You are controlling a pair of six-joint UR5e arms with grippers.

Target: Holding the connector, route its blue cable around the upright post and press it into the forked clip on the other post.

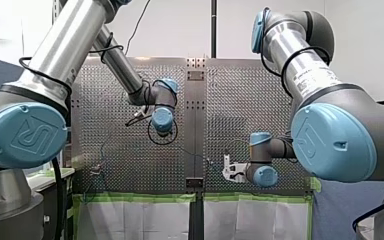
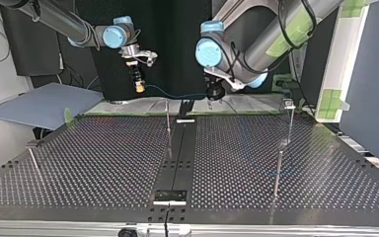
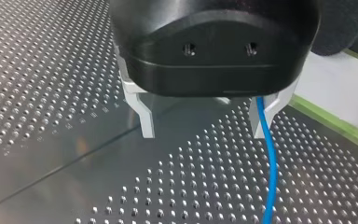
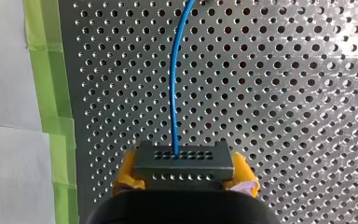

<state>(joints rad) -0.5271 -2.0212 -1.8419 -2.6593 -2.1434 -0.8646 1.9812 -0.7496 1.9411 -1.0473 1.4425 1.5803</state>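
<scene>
Thin post mid-table, second post at top view's right, blue cable slung across far edge, open table between posts.

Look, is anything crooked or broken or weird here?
Nothing looks broken or spilled. One small oddity: the blue cable runs along one side of my open left jaws, not through the middle. My right jaws are shut squarely on the connector.

Bright light is glaring off the perforated table; an upright post is reflecting in its dimmer, glossy surface.
</scene>
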